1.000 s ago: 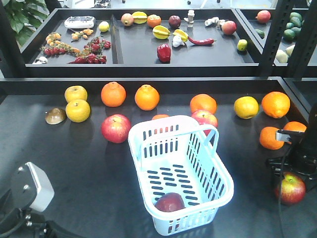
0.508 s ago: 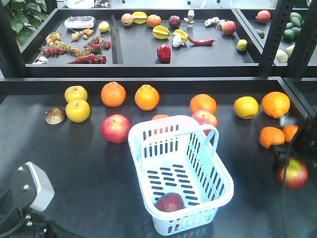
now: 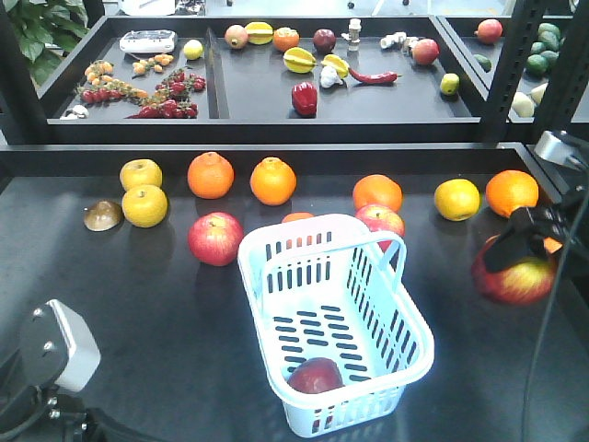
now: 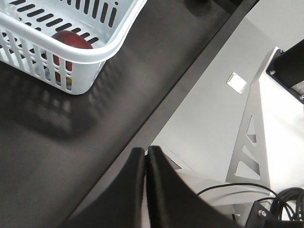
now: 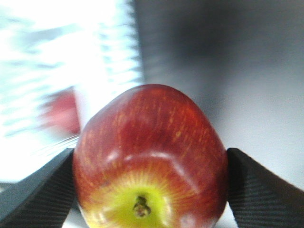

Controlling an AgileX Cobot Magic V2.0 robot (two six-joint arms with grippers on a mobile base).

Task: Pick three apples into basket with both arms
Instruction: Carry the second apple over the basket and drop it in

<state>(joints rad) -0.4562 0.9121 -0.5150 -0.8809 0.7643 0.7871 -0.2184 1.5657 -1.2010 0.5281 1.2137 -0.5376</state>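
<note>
The pale blue basket (image 3: 416,313) stands mid-table with one dark red apple (image 3: 316,376) inside at its near end. My right gripper (image 3: 521,247) is shut on a red-yellow apple (image 3: 513,276), holding it above the table to the basket's right. In the right wrist view that apple (image 5: 149,152) fills the space between the fingers (image 5: 38,194), with the basket (image 5: 109,57) blurred beyond. Another red apple (image 3: 215,238) lies left of the basket and one more (image 3: 380,219) sits just behind it. My left gripper (image 4: 146,153) is shut and empty at the table's front edge, close to the basket (image 4: 111,45).
Oranges (image 3: 273,180) and yellow fruits (image 3: 145,205) line the back of the table, with a brown piece (image 3: 103,215) at the left. A raised shelf behind carries assorted produce (image 3: 305,97). Black frame posts (image 3: 504,64) stand at the right. The left arm's white casing (image 3: 60,348) sits front left.
The right gripper has lifted the apple off the table at the front right and carried it up and slightly left. The left arm and basket have not moved.
</note>
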